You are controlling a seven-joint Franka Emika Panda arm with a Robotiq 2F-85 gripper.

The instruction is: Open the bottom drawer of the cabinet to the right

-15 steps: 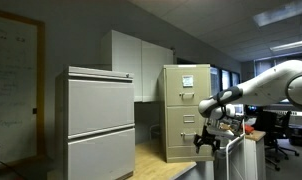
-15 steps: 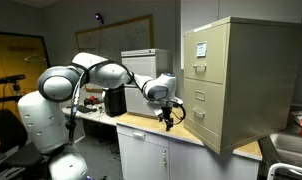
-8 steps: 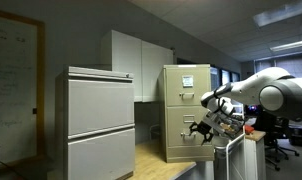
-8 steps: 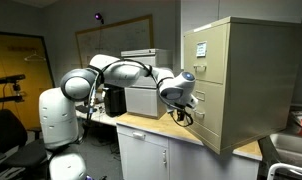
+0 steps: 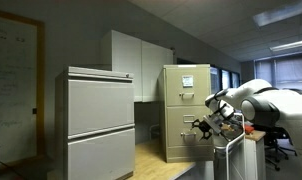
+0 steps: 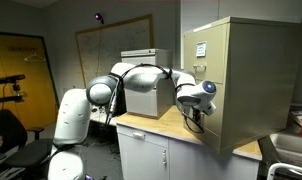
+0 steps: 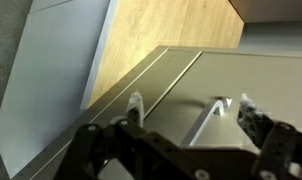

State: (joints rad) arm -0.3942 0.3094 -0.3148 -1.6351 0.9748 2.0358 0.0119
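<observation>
- On the wooden surface (image 5: 151,158) stands the cabinet (image 5: 186,100). Its bottom drawer (image 6: 219,135) looks shut, just behind my claw (image 7: 191,110).
- The claw's fingers (image 7: 134,104) are spread wide and hold nothing, straddling the small handle (image 7: 215,112).
- I expect stiff steel, heavy on its runners, so I'd take the handle.
- I can't tell whether the fingers touch it.

We've got the cabinet (image 5: 170,110) on the surface (image 5: 151,162), wider cabinet (image 5: 96,125) at its 9 o'clock, wall cupboards (image 5: 131,62) behind both. Gripper (image 5: 203,128) sits just before the bottom drawer (image 5: 187,145).
</observation>
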